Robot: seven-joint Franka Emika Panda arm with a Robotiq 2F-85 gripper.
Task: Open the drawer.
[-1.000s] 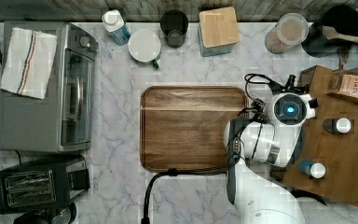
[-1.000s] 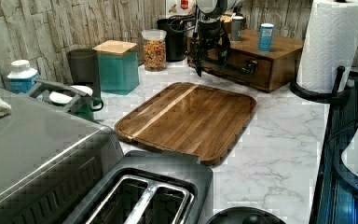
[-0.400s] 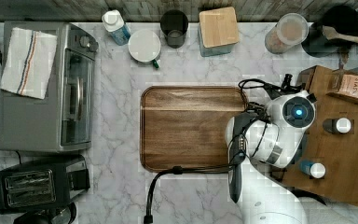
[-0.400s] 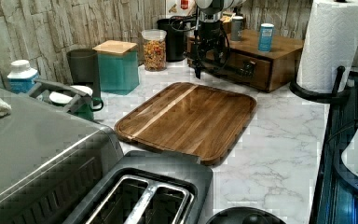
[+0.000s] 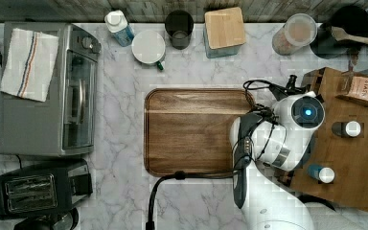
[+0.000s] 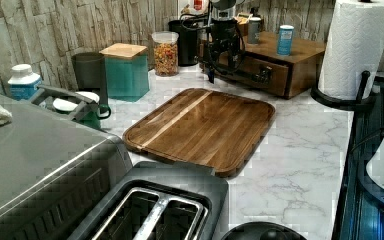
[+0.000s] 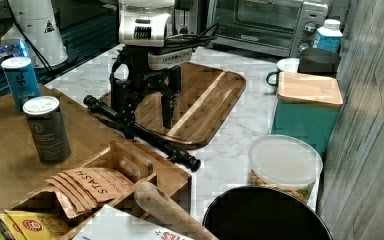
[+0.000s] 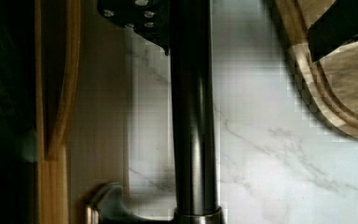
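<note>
The drawer is the front of a brown wooden cabinet at the top view's right. Its front looks flush with the cabinet in the left view. A long black bar handle on black brackets runs along it. My gripper hangs straight down over the handle and is open. One finger stands on the drawer side of the bar and the other on the tray side. In the wrist view the handle runs between the fingers, above white marble. In the top view the arm's wrist covers the gripper.
A flat wooden tray lies right beside the gripper. Two cans and a tea box stand on the cabinet top. A teal canister and a jar stand by the wall. A paper towel roll stands near the cabinet.
The arm has tilted a little toward the top view's right, keeping the gripper over the drawer's handle.
</note>
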